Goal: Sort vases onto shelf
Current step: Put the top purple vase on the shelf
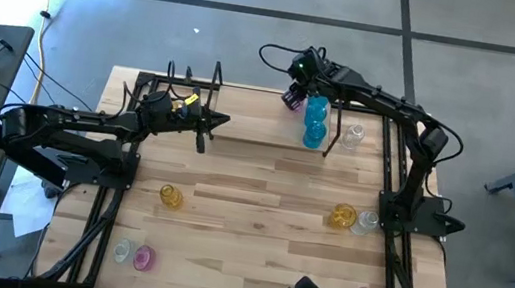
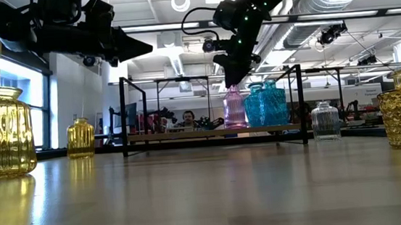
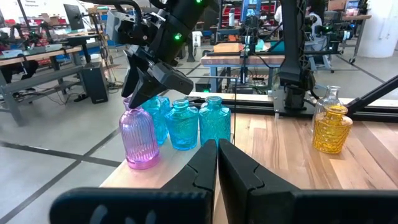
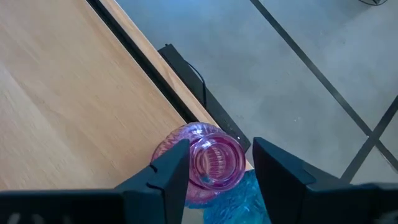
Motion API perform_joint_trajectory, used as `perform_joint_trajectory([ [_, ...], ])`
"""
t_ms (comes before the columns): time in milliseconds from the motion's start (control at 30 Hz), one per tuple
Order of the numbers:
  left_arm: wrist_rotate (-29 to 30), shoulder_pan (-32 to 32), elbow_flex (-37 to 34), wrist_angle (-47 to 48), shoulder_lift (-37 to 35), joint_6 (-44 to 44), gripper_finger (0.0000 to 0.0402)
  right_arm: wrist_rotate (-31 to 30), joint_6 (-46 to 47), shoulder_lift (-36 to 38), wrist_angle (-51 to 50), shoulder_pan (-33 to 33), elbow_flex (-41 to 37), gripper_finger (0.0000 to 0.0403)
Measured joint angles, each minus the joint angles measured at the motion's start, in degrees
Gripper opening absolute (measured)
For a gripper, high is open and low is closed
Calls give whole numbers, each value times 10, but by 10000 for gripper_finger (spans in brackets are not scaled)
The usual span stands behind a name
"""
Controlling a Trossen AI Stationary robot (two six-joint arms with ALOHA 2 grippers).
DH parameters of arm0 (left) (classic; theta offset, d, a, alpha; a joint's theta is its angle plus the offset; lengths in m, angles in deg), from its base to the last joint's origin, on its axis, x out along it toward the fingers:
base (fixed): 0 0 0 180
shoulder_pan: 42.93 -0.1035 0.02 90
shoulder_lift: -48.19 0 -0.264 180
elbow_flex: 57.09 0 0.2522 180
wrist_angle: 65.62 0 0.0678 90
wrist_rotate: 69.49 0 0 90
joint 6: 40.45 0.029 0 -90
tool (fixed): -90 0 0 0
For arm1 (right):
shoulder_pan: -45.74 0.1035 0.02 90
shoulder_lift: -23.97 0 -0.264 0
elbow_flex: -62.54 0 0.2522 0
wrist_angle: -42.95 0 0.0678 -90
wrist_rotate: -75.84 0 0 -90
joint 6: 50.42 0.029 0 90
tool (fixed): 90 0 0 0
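My right claw (image 4: 214,163) hangs over the pink vase (image 4: 200,163) at the far edge of the shelf (image 1: 260,129). The fingers (image 4: 166,171) stand apart, one on each side of the vase's neck, and I cannot tell whether they touch the glass. The vase stands upright on the board, right at the black rim; past that rim the floor drops away. Just beside the claw, toward my own base, blue vases (image 1: 315,122) crowd up against the pink one. On the other side the board runs bare and open. A clear vase (image 1: 354,134) stands farther along, near the shelf's end. My left claw (image 1: 216,121) waits over the open shelf, fingers pressed together, holding nothing.
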Motion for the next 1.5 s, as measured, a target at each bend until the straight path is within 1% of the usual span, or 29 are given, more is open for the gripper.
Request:
perform_joint_trajectory([
  [433, 0, 0, 0, 0, 0, 0, 5, 2, -10, 2, 20, 0, 3, 158],
  [633, 0, 0, 0, 0, 0, 0, 5, -5, -26, 6, -28, 0, 60, 158],
  [700, 0, 0, 0, 0, 0, 0, 5, -7, -28, 6, -63, 0, 80, 154],
  [767, 0, 0, 0, 2, 0, 0, 5, -9, -28, 6, -90, -4, 94, 140],
  [833, 0, 0, 0, 3, 0, 0, 5, -9, -28, 6, -122, -9, 103, 116],
  [1000, 0, 0, 0, 2, 0, 0, 5, -7, -31, 7, -166, -21, 95, 26],
  [1067, 0, 0, 0, 2, 0, 0, 5, 1, -35, 6, -169, -23, 82, 7],
  [1167, 0, 0, 0, 2, 0, 0, 5, 34, -36, 6, -151, -23, 60, 19],
  [1267, 0, 0, 0, 2, 0, 0, 5, 42, -37, 6, -142, -23, 43, 23],
  [1500, 0, 0, 0, 1, 0, 0, 5, 51, -37, 5, -95, -24, 20, 2],
])
